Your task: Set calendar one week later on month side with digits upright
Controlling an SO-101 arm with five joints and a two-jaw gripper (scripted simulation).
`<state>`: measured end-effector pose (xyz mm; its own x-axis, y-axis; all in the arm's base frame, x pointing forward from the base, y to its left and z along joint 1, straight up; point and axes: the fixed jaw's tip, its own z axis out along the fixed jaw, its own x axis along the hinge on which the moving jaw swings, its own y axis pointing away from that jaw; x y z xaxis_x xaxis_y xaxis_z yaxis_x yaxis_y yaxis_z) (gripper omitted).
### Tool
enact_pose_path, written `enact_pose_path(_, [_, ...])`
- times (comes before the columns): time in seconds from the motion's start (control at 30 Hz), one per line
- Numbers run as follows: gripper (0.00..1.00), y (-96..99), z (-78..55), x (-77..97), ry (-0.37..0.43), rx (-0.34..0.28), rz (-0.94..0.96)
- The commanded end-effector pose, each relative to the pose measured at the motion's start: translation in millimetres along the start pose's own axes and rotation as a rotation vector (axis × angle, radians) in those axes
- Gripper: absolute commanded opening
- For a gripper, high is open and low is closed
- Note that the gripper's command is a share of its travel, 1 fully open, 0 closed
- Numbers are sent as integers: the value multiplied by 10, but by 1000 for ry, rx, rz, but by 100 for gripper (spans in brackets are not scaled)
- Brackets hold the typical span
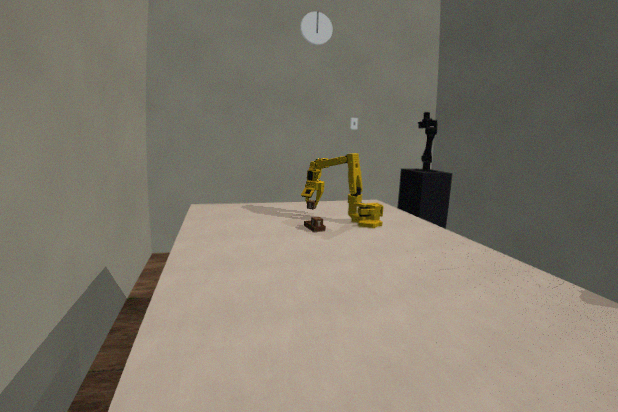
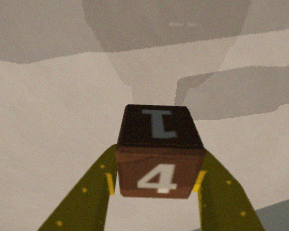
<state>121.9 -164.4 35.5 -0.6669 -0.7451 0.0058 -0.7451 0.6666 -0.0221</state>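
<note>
One cube [image 2: 160, 149] sits clamped in our tool [image 2: 155, 186], raised above the tabletop [image 1: 350, 323] and beyond the tray [image 1: 314, 226], which holds the other cube. We judge it light, rigid wood with smooth faces, so pinching two opposite flat sides squarely seems safest.

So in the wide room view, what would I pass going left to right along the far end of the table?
The small brown tray with a cube in it, with the arm's tool holding another cube beyond it → the yellow arm's base → the black pedestal with a dark robot arm on top.
</note>
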Motion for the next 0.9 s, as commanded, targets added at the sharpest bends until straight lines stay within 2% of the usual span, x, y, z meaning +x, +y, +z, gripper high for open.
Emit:
enact_pose_path(0.0, [0,-25,-22,24,3,23,12])
enact_pose_path(0.87, [0,-26,92,25,3,23,12])
